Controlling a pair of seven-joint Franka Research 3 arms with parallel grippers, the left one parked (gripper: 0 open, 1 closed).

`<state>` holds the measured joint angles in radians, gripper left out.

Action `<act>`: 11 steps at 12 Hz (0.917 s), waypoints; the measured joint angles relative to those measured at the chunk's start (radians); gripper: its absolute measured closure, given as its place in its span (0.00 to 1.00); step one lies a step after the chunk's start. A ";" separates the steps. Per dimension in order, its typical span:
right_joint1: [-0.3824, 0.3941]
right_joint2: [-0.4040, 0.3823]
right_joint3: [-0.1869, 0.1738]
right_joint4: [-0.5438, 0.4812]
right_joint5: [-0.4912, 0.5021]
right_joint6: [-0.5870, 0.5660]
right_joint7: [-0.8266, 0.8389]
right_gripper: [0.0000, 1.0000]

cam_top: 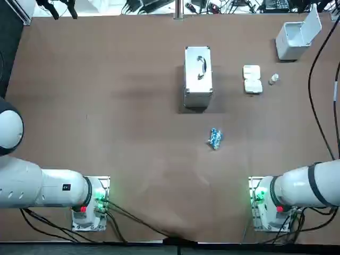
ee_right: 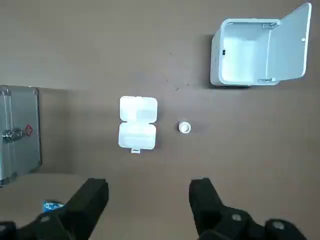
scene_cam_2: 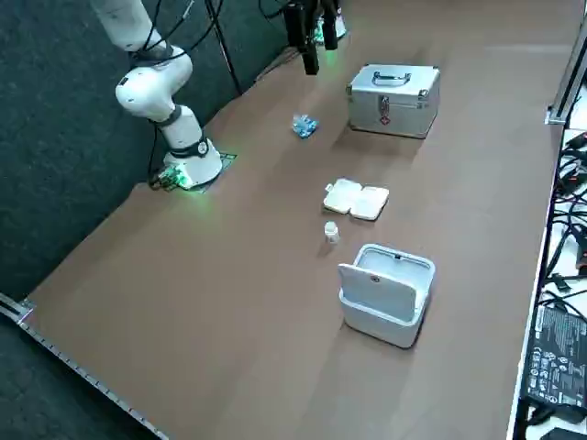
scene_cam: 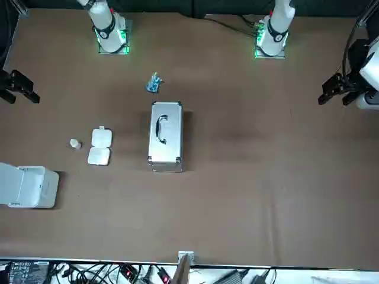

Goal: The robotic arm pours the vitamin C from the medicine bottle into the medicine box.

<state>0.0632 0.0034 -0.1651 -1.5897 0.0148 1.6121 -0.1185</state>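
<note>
Our right gripper (ee_right: pixel 148 187) hangs high over the brown table (cam_top: pixel 106 106), fingers (ee_right: pixel 95 192) apart, nothing held. The small bottle (cam_top: pixel 273 79) stands upright, upper right of the top view, just beside the open pill box (cam_top: pixel 252 79), on the right arm's side. It's out past the fingertips, so we'd reach out & down. The silver case (cam_top: pixel 198 77) & white bin (cam_top: pixel 295 37) sit clear of it.

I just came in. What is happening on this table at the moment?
Nothing is being held yet. The right gripper hangs open above the brown table, apart from everything on it. The small white medicine bottle stands upright beside the small white hinged medicine box, which lies open. A silver metal case, a crumpled blue wrapper and a larger white container with its lid up sit nearby.
</note>
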 joint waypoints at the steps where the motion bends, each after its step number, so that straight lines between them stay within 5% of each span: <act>1: 0.000 0.000 0.000 0.000 0.000 0.000 0.000 0.00; 11: 0.021 0.000 0.004 -0.024 -0.003 0.000 0.002 0.00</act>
<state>0.0840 0.0030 -0.1610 -1.6140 0.0121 1.6121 -0.1165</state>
